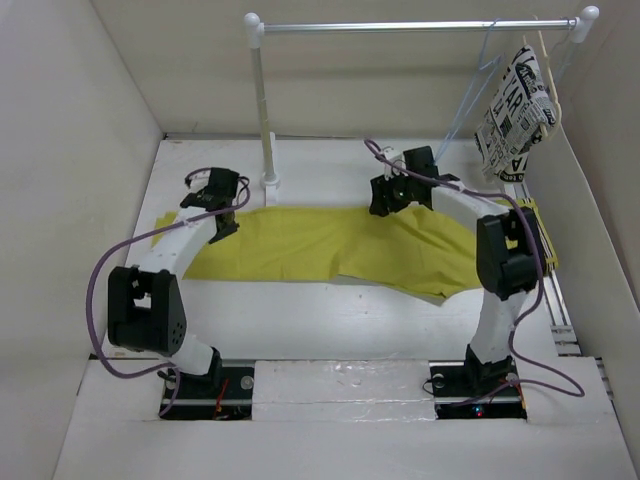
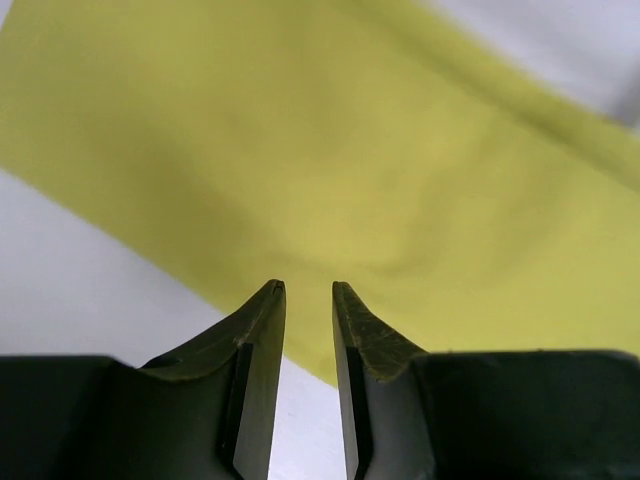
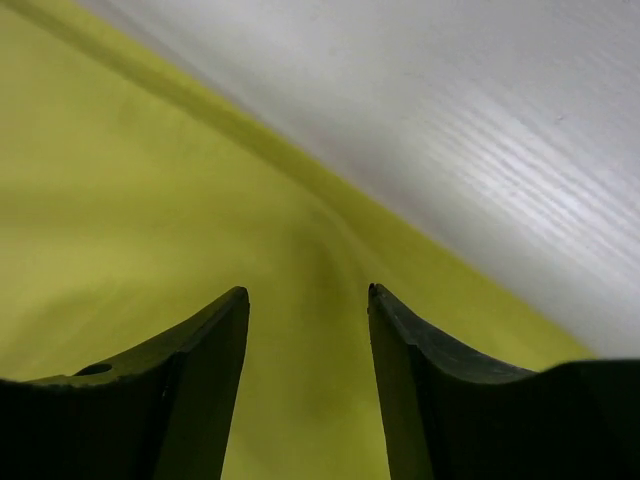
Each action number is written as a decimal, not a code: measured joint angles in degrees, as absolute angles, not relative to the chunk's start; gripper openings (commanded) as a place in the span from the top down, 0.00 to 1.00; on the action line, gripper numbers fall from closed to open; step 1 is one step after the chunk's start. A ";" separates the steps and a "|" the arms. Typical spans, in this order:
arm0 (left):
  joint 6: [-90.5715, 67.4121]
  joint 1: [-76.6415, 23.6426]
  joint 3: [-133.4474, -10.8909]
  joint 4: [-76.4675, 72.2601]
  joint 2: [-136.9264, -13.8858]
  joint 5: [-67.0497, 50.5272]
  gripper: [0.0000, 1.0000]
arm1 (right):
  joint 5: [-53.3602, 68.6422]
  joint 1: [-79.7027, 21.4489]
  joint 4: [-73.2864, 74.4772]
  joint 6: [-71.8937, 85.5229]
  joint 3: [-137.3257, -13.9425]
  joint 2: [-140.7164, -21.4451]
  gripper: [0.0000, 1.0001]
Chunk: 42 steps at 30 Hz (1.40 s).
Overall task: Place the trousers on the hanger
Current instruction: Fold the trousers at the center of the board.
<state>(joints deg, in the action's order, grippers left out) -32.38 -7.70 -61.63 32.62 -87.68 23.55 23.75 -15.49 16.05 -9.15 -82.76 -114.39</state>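
Note:
The yellow trousers (image 1: 320, 245) lie flat across the middle of the white table, stretched from left to right. My left gripper (image 1: 222, 222) hangs over their left end. In the left wrist view the trousers (image 2: 350, 150) fill the frame under the left gripper (image 2: 305, 287), whose jaws are a narrow gap apart with nothing between them. My right gripper (image 1: 385, 203) is at the trousers' far edge. In the right wrist view the right gripper (image 3: 308, 290) is open and empty just above the cloth (image 3: 120, 200). The light-blue hanger (image 1: 478, 85) hangs on the rail at the back right.
A white rail (image 1: 420, 26) spans the back on a pole (image 1: 265, 110) standing just behind the trousers. A wooden hanger with black-and-white newspaper-print cloth (image 1: 515, 110) hangs beside the blue hanger. White walls close in the table on the left and right.

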 measured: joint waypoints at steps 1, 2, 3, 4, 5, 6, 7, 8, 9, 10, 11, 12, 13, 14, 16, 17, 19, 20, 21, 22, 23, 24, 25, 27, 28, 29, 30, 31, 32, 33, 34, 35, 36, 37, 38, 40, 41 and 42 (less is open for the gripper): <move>-32.25 -9.82 -63.29 32.64 -86.59 23.49 0.77 | 23.70 -15.99 16.05 -8.71 -80.62 -111.63 0.42; -32.16 -12.43 -65.34 32.62 -85.91 23.53 0.77 | 23.66 -16.62 16.23 -8.47 -78.98 -109.03 0.42; -32.16 -15.55 -67.44 32.36 -85.62 23.79 0.77 | 23.53 -17.43 16.29 -7.95 -77.47 -106.10 0.43; -32.21 -18.68 -69.56 32.12 -85.69 23.83 0.77 | 23.24 -18.26 16.16 -7.44 -76.12 -103.15 0.44; -32.23 -22.17 -71.66 32.03 -86.32 23.77 0.77 | 22.61 -19.11 15.88 -6.83 -74.61 -100.05 0.51; -32.25 -25.91 -73.69 31.86 -87.44 23.86 0.77 | 21.96 -19.88 15.46 -6.15 -72.79 -96.68 0.53; -32.36 -29.23 -75.66 31.55 -88.84 23.66 0.77 | 21.34 -20.75 15.35 -5.10 -70.91 -93.23 0.61; -32.42 -32.08 -77.45 31.05 -90.85 23.35 0.77 | 20.80 -21.34 14.59 -3.90 -68.58 -89.84 0.87; -32.45 -34.50 -78.63 30.33 -92.73 22.90 0.78 | 20.51 -21.71 13.85 -2.59 -66.06 -86.46 1.00; -32.45 -36.71 -79.35 29.45 -94.85 22.44 0.78 | 20.08 -21.87 13.43 -0.78 -63.90 -83.68 1.00; -32.51 -38.28 -79.50 28.77 -96.99 21.85 0.78 | 19.22 -21.98 12.93 1.08 -61.25 -80.53 1.00; -32.58 -39.33 -79.42 28.60 -99.07 21.17 0.78 | 18.06 -22.20 12.38 2.61 -58.96 -78.13 1.00; -32.69 -39.90 -78.78 28.23 -100.90 20.67 0.79 | 16.75 -22.22 12.10 4.10 -56.23 -75.44 1.00; -32.86 -40.01 -77.49 27.75 -102.35 20.25 0.79 | 15.00 -22.20 12.32 5.52 -53.67 -72.69 1.00; -33.06 -39.27 -73.38 27.20 -103.57 19.70 0.79 | 11.53 -21.74 12.97 8.29 -48.66 -67.07 1.00; -33.10 -38.44 -70.70 26.98 -103.53 19.40 0.79 | 9.91 -20.99 13.67 9.61 -46.68 -64.42 1.00; -33.10 -36.23 -65.82 26.57 -102.85 18.85 0.79 | 7.68 -18.11 15.29 11.81 -44.03 -59.31 1.00; -33.87 -34.63 -63.57 25.34 -101.89 18.11 0.79 | 5.93 -15.92 16.32 12.93 -42.98 -56.42 1.00; -33.56 -33.32 -62.39 24.49 -100.29 17.82 0.80 | 4.27 -13.89 17.32 14.02 -42.46 -53.95 0.92; -33.47 -31.31 -60.82 24.25 -98.35 17.58 0.80 | 2.13 -11.27 18.76 15.51 -42.13 -50.83 0.81; -33.45 -29.36 -59.55 23.70 -97.36 17.28 0.80 | 0.58 -8.64 19.42 16.69 -42.04 -48.99 0.69; -33.36 -27.53 -57.95 22.83 -96.62 16.49 0.80 | 0.05 -5.34 19.73 17.50 -41.78 -47.35 0.58; -33.32 -26.15 -56.53 22.48 -96.18 15.99 0.80 | -0.34 -1.93 19.86 18.31 -41.32 -46.13 0.42; -33.26 -23.40 -55.20 21.43 -95.04 14.39 0.80 | -0.56 6.33 20.08 19.46 -39.66 -45.17 0.30; -33.21 -22.52 -54.68 21.21 -94.83 13.72 0.80 | 0.78 11.03 19.77 19.73 -38.57 -45.60 0.25; -33.06 -22.20 -54.54 20.95 -94.52 13.04 0.80 | 1.96 15.31 19.29 20.36 -37.26 -46.63 0.23; -32.82 -22.11 -54.22 20.69 -94.21 12.62 0.80 | 3.09 19.16 19.00 20.80 -36.12 -47.81 0.21; -32.49 -22.11 -53.91 20.47 -93.78 12.08 0.80 | 5.08 23.90 18.39 21.26 -34.89 -49.76 0.16; -32.32 -22.11 -53.60 20.47 -93.30 11.42 0.80 | 6.92 28.03 17.45 22.00 -33.61 -51.94 0.14; -32.12 -22.13 -53.17 20.53 -92.73 10.61 0.80 | 8.25 32.14 16.80 22.59 -32.36 -53.82 0.13; -31.88 -22.13 -52.75 20.91 -92.03 9.87 0.80 | 10.17 35.94 15.75 23.29 -31.31 -55.51 0.09; -31.73 -22.13 -52.49 21.12 -91.46 9.41 0.80 | 11.38 39.05 14.72 24.05 -30.65 -56.90 0.08; -31.59 -22.22 -52.38 21.39 -90.89 9.04 0.80 | 12.88 42.22 13.17 24.95 -30.22 -58.57 0.07; -31.46 -22.46 -52.31 21.52 -90.26 8.88 0.80 | 14.09 44.25 11.84 25.43 -30.15 -59.88 0.05; -31.33 -22.50 -52.25 21.54 -89.60 8.78 0.80 | 15.53 46.17 9.76 25.96 -30.15 -61.41 0.04; -31.11 -22.55 -52.18 21.74 -88.20 8.78 0.80 | 17.45 48.86 6.63 26.70 -30.72 -64.27 0.03; -31.00 -22.57 -52.18 21.71 -87.57 8.78 0.80 | 18.50 50.19 5.34 26.85 -31.09 -65.65 0.03; -30.87 -22.70 -52.07 21.71 -86.85 8.75 0.80 | 19.68 51.24 4.32 26.98 -31.81 -67.20 0.02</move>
